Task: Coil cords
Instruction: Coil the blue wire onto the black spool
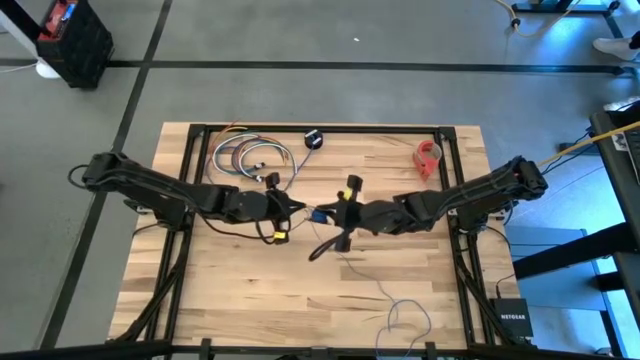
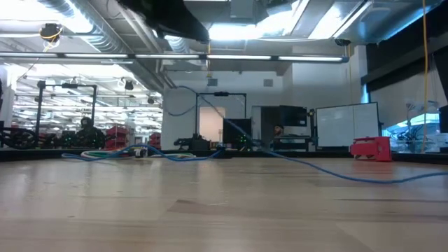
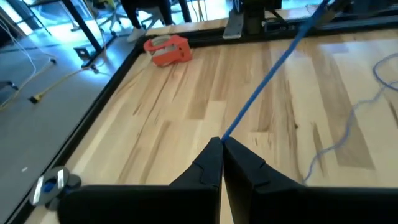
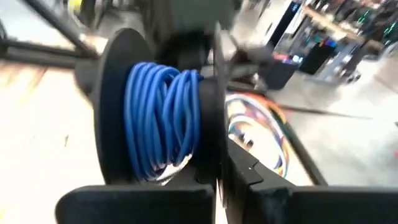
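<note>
The left gripper [image 3: 221,163], pinched shut on the blue cord [image 3: 267,74], shows it running straight toward the spool [image 4: 163,124] clamped in the right gripper [image 4: 221,180], its far end cut off.

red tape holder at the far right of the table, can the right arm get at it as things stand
Probably not right away: the right gripper is shut on the spool at mid-table. The red holder lies apart beside that arm, nothing around it.

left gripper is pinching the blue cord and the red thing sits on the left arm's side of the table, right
Not quite. The left gripper does pinch the blue cord, but the red object sits on the right arm's side of the table, as the high view shows.
</note>
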{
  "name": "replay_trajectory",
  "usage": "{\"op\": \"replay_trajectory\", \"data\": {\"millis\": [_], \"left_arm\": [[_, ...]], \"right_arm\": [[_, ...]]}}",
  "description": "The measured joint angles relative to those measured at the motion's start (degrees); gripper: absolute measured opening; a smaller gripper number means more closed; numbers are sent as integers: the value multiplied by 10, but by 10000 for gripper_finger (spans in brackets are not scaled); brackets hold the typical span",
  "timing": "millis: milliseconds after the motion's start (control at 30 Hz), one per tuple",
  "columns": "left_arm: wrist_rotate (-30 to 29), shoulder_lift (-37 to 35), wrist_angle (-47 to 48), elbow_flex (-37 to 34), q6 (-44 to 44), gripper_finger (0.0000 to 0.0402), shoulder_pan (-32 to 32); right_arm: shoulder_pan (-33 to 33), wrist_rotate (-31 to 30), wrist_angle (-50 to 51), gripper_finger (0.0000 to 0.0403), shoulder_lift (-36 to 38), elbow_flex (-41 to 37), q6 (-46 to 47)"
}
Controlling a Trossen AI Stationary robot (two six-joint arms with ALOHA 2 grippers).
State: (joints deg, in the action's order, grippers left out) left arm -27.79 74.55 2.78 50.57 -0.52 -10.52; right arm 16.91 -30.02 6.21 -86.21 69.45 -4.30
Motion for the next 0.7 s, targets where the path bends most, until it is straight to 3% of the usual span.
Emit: {"op": "replay_trajectory", "data": {"millis": [367,700], "left_arm": [[-24,-24,42,-1,34,1,-12],[-25,-24,21,-1,72,1,-11]], "right_arm": [[-10,-18,61,5,-35,-33,77],[-41,-116,60,5,-98,-35,86]]}}
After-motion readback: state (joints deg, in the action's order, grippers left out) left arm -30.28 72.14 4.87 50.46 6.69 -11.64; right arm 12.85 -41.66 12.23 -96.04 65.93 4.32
